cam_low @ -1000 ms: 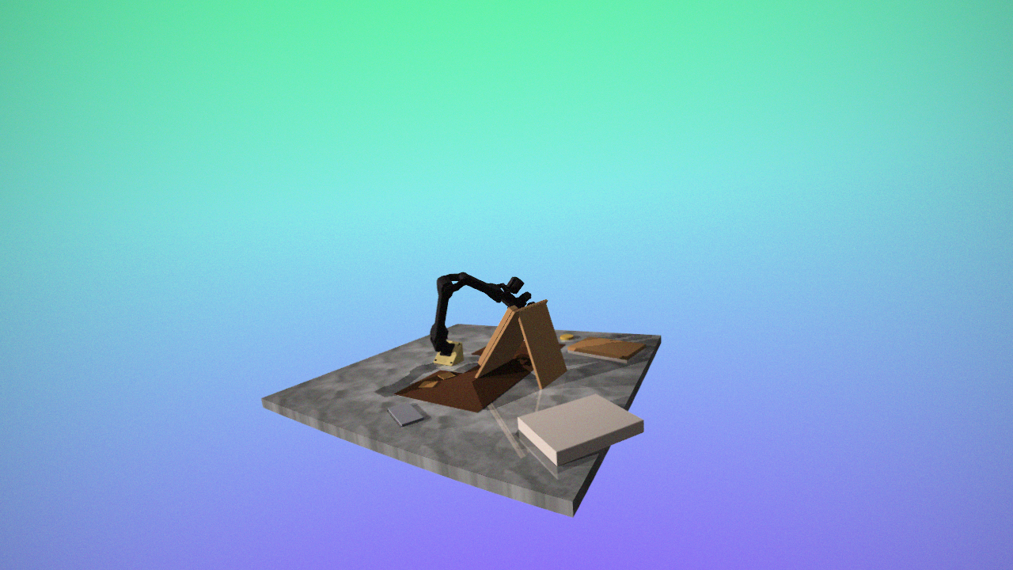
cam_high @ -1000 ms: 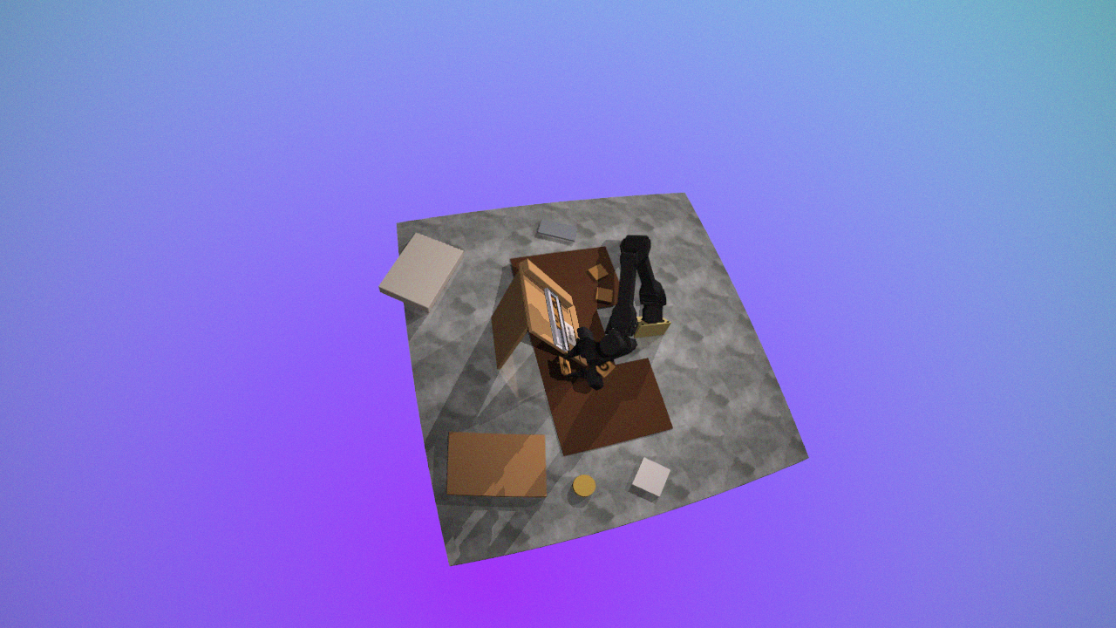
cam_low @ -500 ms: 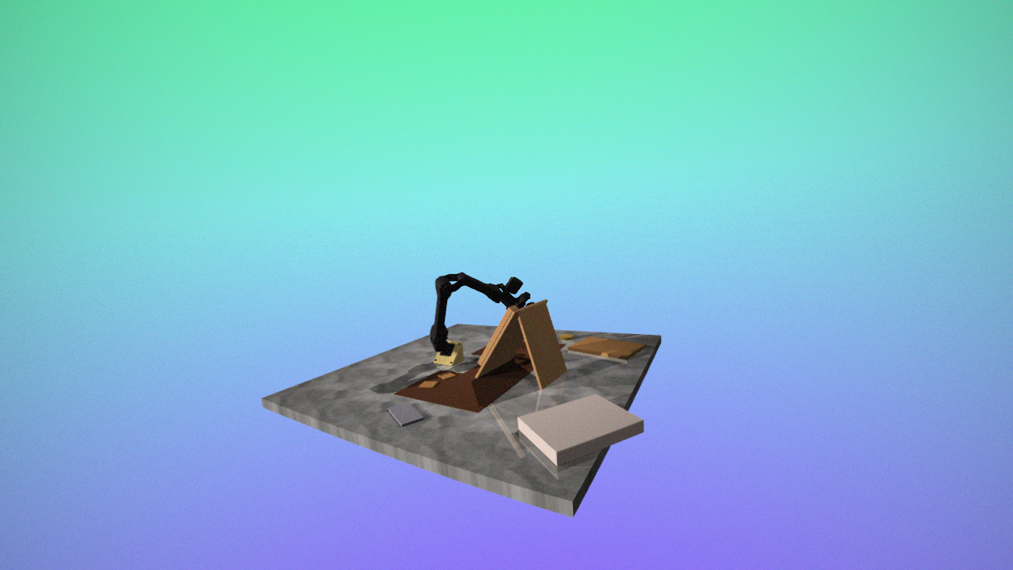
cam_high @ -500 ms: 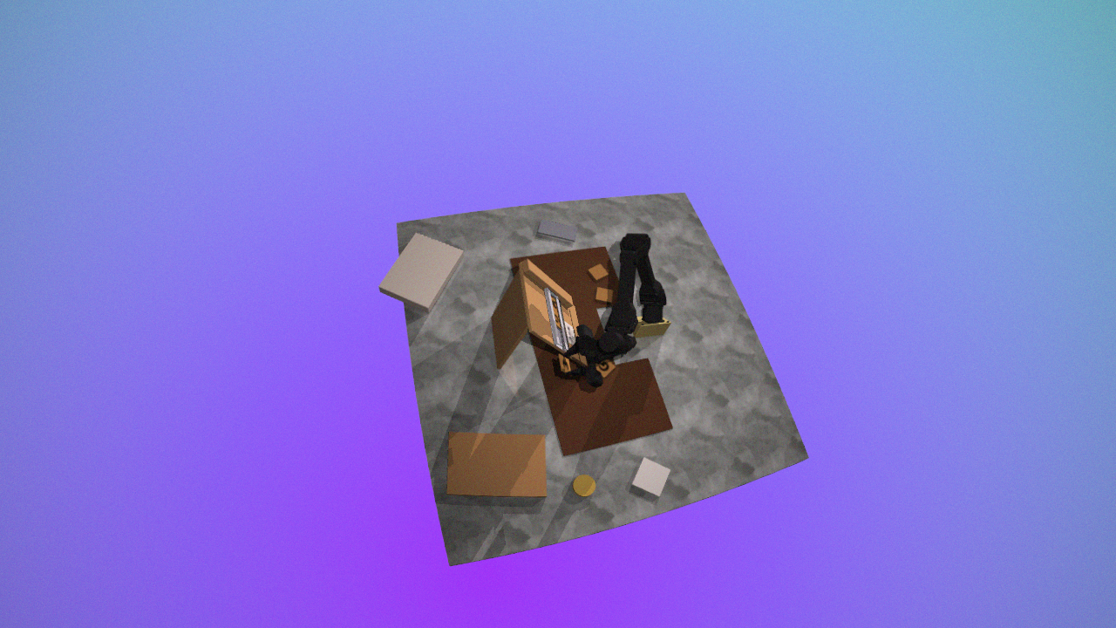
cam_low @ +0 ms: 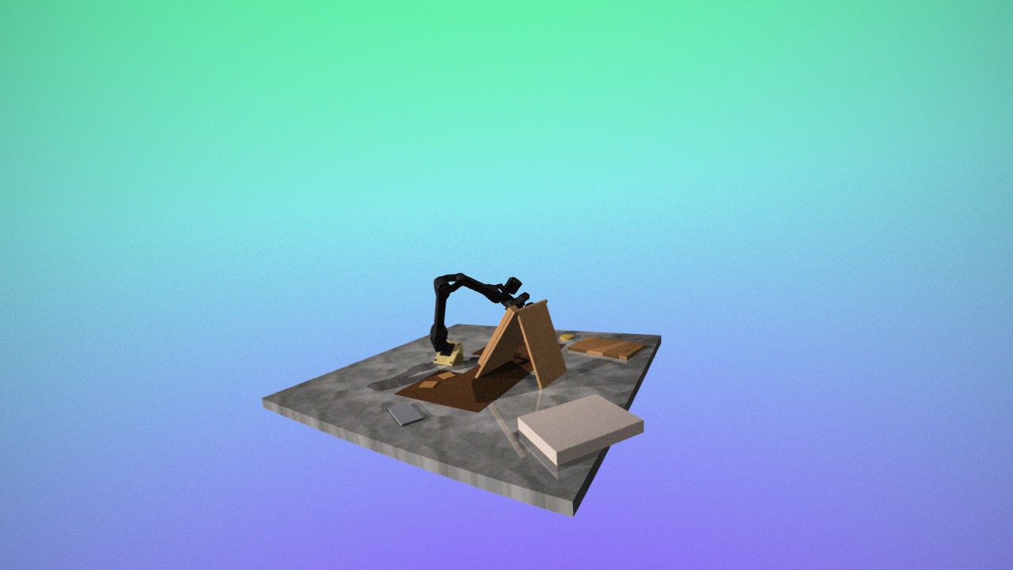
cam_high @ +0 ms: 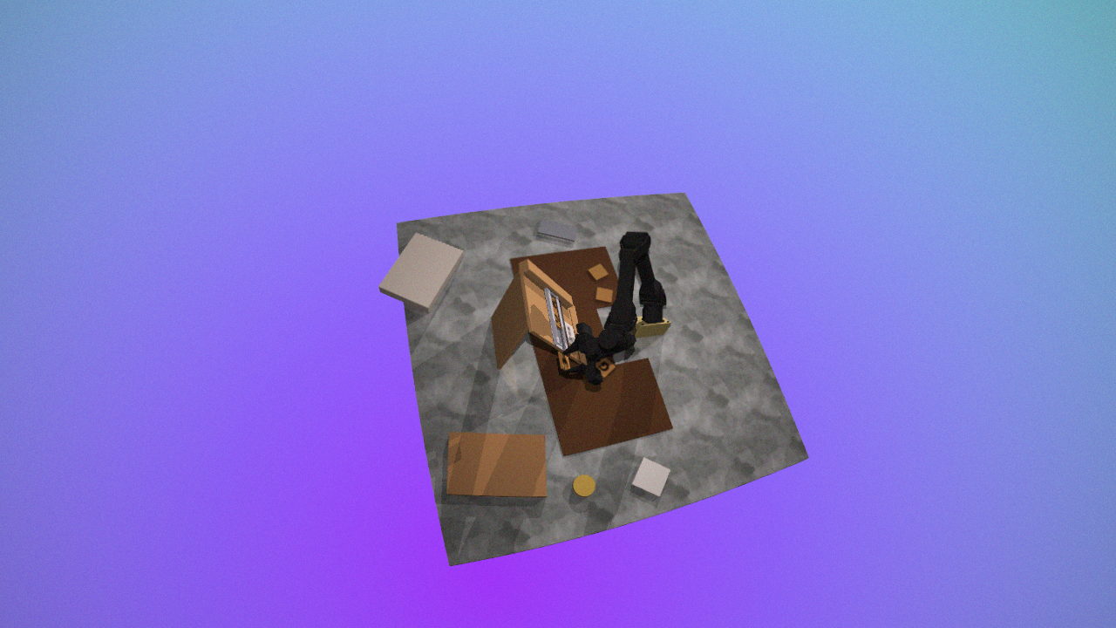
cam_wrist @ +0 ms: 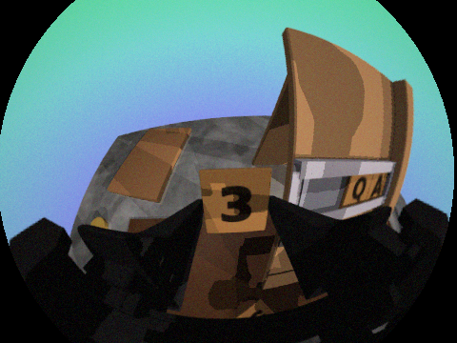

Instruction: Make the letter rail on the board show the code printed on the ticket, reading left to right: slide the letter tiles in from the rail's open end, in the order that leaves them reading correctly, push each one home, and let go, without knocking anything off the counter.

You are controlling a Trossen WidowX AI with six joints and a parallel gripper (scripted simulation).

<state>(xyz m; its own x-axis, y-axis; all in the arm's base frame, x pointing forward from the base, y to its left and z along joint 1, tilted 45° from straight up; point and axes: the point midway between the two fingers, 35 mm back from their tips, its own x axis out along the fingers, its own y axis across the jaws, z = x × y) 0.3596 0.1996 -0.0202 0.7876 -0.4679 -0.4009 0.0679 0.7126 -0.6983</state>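
We've got the 3 tile (cam_wrist: 236, 201) pinched between our gripper's (cam_wrist: 236, 202) fingers, upright, just outside the rail (cam_wrist: 328, 167) (cam_high: 555, 316), where Q (cam_wrist: 358, 188) and A (cam_wrist: 377, 186) sit! Now we'd want it squared to the channel, eased in at the open end, pushed gently until it meets Q. Under us, brown mat (cam_high: 612, 406) (cam_low: 481, 397) on grey mottled counter (cam_high: 725, 374) (cam_low: 332, 397); beyond, violet-blue backdrop.
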